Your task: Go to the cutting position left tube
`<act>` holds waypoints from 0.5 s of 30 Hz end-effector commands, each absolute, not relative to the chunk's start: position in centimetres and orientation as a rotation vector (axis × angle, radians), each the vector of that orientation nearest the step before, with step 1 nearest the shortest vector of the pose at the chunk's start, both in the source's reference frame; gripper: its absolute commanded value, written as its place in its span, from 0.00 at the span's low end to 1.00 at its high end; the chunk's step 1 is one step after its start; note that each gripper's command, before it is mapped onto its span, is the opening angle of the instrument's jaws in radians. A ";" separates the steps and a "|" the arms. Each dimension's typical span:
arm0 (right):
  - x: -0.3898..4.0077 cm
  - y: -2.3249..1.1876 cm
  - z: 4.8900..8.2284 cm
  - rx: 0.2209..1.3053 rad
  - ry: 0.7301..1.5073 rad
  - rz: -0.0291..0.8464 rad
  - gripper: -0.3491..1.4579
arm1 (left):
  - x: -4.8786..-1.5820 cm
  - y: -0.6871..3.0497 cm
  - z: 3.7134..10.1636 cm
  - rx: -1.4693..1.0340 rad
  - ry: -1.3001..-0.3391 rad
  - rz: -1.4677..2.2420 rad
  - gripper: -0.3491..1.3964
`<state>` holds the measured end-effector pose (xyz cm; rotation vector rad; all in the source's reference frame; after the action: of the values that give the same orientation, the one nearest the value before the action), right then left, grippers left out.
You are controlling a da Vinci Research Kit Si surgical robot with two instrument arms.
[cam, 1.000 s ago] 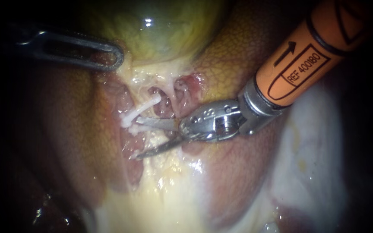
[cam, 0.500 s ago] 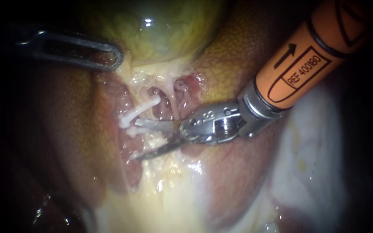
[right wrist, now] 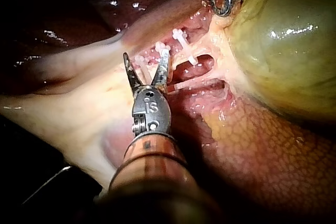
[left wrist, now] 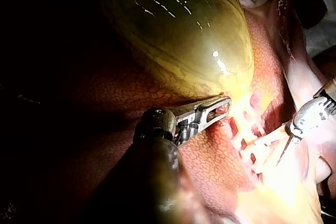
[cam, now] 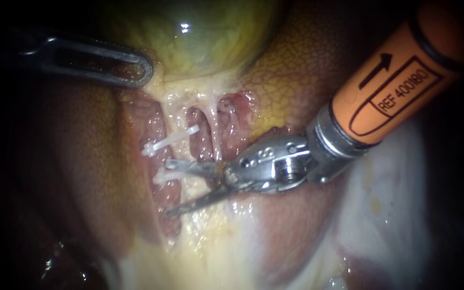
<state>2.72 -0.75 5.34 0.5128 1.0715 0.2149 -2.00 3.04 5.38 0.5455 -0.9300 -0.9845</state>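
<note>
My right instrument [cam: 171, 187], on an orange shaft from the upper right, holds two thin blades open in a V. Its upper blade lies just under the upper white clip [cam: 170, 140], and the lower white clip [cam: 162, 176] sits in the gap between the blades. Both clips cross the left tube [cam: 181, 121]; the thin right tube [cam: 214, 134] runs beside it. In the right wrist view the open blades [right wrist: 147, 61] reach a clip [right wrist: 181, 35]. My left instrument [cam: 145, 72] is shut on the gallbladder [cam: 205, 37] at its lower edge, as the left wrist view [left wrist: 220, 106] also shows.
Brown liver [cam: 296, 70] surrounds the dissected pocket on both sides. Pale yellowish fat and membrane [cam: 210, 241] spread below the blades, and a white sheet of tissue [cam: 388, 204] lies under the orange shaft. The right instrument's tip [left wrist: 307, 119] shows beyond the left instrument's jaws.
My right instrument has slid lower along the left tube; its upper blade now lies between the two clips. The blades have spread a little wider. The left instrument has not moved.
</note>
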 end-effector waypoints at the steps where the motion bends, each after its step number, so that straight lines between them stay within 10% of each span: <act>1: 2.67 -0.73 5.32 0.515 1.075 0.215 0.75 | -2.00 3.04 5.39 0.546 -0.930 -0.984 0.00; 15: 2.42 -0.62 5.43 0.519 1.076 0.211 0.76 | -1.99 3.04 5.38 0.546 -0.930 -0.984 0.00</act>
<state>2.41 -0.62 5.44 0.5209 1.0764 0.2084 -1.99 3.04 5.39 0.5459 -0.9300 -0.9840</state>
